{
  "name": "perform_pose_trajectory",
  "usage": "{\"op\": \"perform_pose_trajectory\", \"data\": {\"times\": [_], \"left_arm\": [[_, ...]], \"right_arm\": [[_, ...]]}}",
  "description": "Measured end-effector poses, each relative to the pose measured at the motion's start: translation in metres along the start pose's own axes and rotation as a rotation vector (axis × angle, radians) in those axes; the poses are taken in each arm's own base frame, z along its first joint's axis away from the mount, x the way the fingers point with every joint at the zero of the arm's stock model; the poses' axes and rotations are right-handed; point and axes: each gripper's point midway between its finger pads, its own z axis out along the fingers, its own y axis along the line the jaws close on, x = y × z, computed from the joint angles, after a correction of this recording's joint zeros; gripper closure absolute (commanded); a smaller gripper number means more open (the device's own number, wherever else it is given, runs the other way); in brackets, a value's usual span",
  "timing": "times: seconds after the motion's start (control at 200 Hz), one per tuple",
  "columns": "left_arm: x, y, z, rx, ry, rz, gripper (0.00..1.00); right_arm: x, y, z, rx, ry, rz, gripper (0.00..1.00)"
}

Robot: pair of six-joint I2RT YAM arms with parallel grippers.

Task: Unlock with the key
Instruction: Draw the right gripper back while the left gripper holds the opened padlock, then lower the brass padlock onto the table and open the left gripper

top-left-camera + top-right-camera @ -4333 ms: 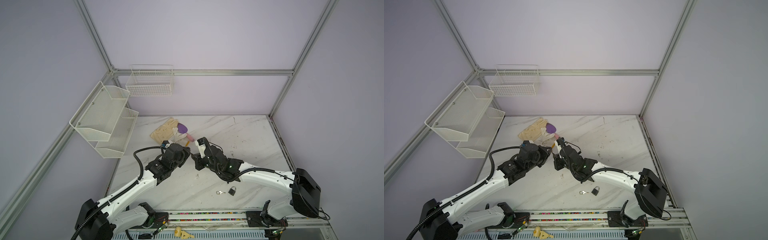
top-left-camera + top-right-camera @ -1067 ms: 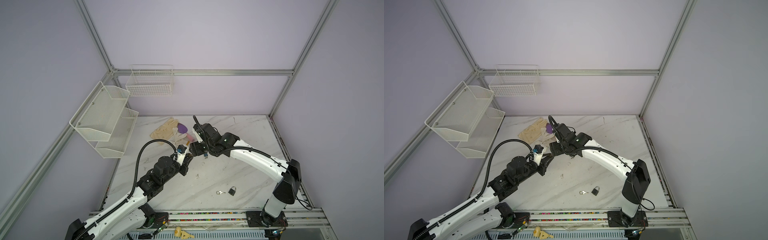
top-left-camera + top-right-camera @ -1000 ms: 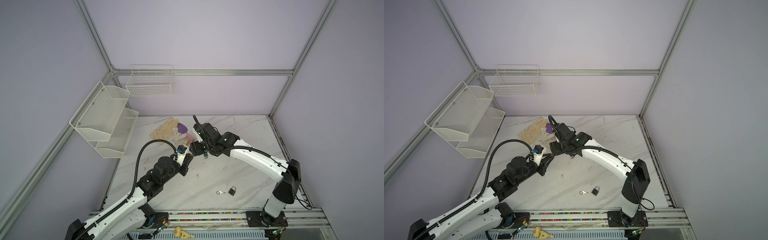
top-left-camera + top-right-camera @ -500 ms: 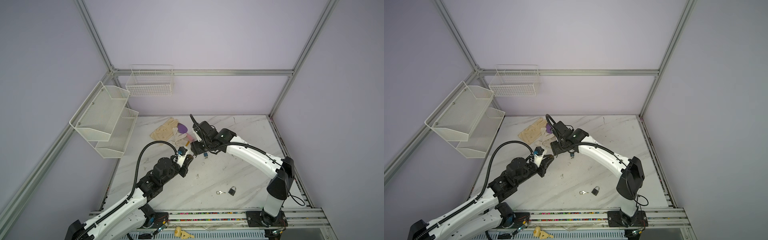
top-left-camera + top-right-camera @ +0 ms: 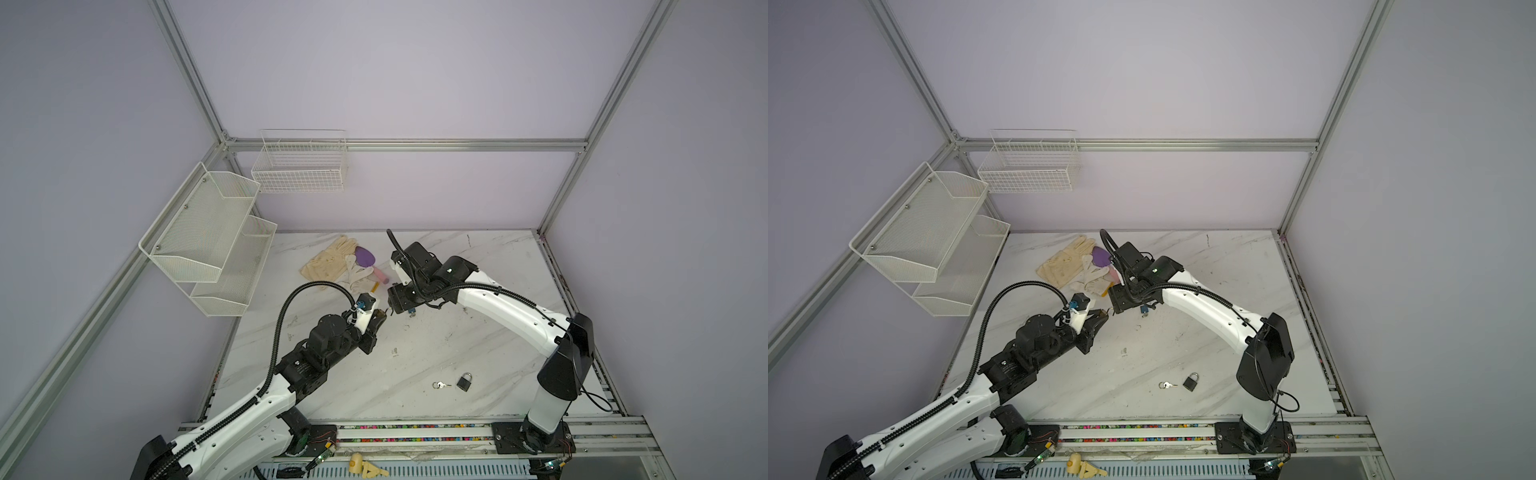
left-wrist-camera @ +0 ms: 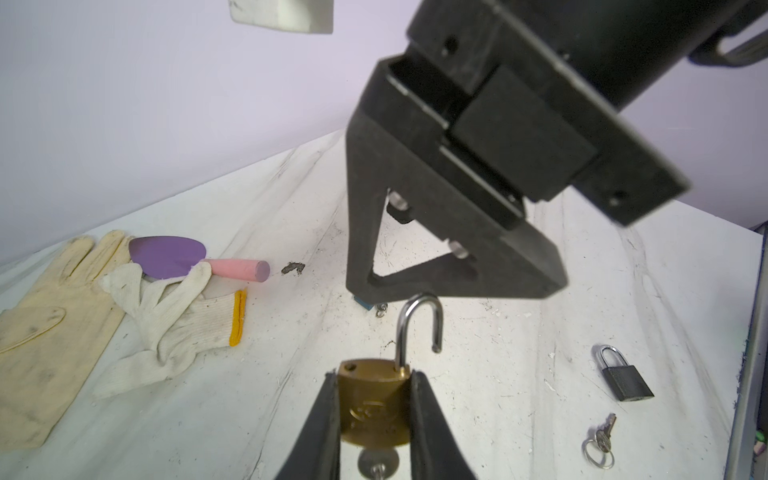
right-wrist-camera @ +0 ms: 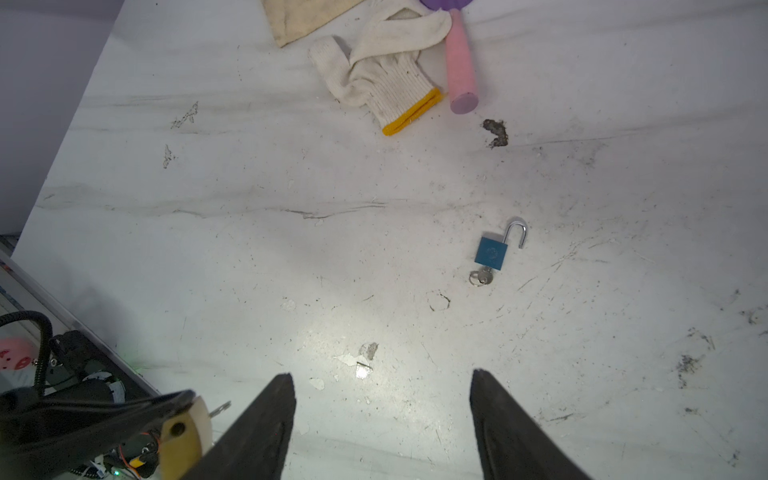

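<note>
Padlock (image 6: 374,399) clamped between left fingers (image 6: 322,428).

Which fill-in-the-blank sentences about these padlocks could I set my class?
1. The left gripper grips the brass padlock, whose shackle stands ___.
2. The blue padlock on the table has a ___ in its keyhole.
3. The right gripper holds ___.
Missing words: open; key; nothing.
</note>
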Motion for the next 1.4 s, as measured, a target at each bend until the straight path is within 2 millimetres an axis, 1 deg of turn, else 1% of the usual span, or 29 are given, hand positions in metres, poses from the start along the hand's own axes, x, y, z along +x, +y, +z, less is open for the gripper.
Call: {"op": "perform_pose_trajectory", "data": {"times": [0.135,0.205,0.31,0.335,0.345,0.42,0.46,0.51,0.67,0.83,0.97,1.07,1.13,1.225,1.285,1.31,1.33,1.4], "left_arm": [[0.009,0.005,0.004,-0.028,0.034,-0.034,1.00],[0.017,0.007,0.007,-0.043,0.066,-0.074,1.00],[0.041,0.010,0.015,-0.077,0.153,-0.177,1.00],[0.048,0.012,0.017,-0.089,0.182,-0.205,1.00],[0.054,0.012,0.019,-0.097,0.206,-0.222,1.00],[0.076,0.014,0.026,-0.135,0.307,-0.309,1.00],[0.085,0.014,0.030,-0.152,0.353,-0.346,1.00],[0.096,0.014,0.036,-0.181,0.420,-0.400,1.00],[0.110,0.013,0.056,-0.252,0.542,-0.511,1.00],[0.133,0.016,0.073,-0.347,0.665,-0.558,1.00],[0.157,0.020,0.075,-0.419,0.764,-0.562,1.00],[0.175,0.023,0.070,-0.469,0.829,-0.557,1.00],[0.173,0.024,0.071,-0.477,0.827,-0.564,1.00],[0.174,0.024,0.071,-0.489,0.834,-0.569,0.82],[0.174,0.024,0.071,-0.493,0.836,-0.574,0.66],[0.175,0.024,0.070,-0.493,0.837,-0.573,0.62],[0.175,0.024,0.070,-0.496,0.838,-0.576,0.59],[0.175,0.024,0.070,-0.498,0.839,-0.581,0.55]], "right_arm": [[0.003,-0.003,-0.007,-0.036,-0.006,0.013,0.28],[0.007,-0.011,-0.014,-0.058,-0.014,0.037,0.28],[0.009,-0.029,-0.025,-0.066,-0.045,0.088,0.27],[0.009,-0.033,-0.026,-0.065,-0.051,0.099,0.28],[0.010,-0.035,-0.026,-0.064,-0.055,0.107,0.27],[0.014,-0.049,-0.030,-0.054,-0.086,0.149,0.27],[0.017,-0.056,-0.032,-0.047,-0.099,0.166,0.27],[0.023,-0.063,-0.032,-0.036,-0.105,0.186,0.27],[0.039,-0.075,-0.020,-0.021,-0.116,0.234,0.27],[0.057,-0.083,-0.007,-0.013,-0.109,0.288,0.27],[0.063,-0.087,-0.003,-0.013,-0.118,0.319,0.27],[0.065,-0.088,0.001,-0.011,-0.122,0.330,0.27],[0.068,-0.089,0.004,-0.011,-0.119,0.340,0.27],[0.072,-0.090,0.008,-0.008,-0.110,0.353,0.27],[0.074,-0.091,0.008,-0.006,-0.108,0.357,0.27],[0.074,-0.091,0.009,-0.004,-0.109,0.360,0.27],[0.074,-0.092,0.008,-0.003,-0.110,0.361,0.27],[0.072,-0.093,0.006,0.003,-0.122,0.370,0.28]]}}
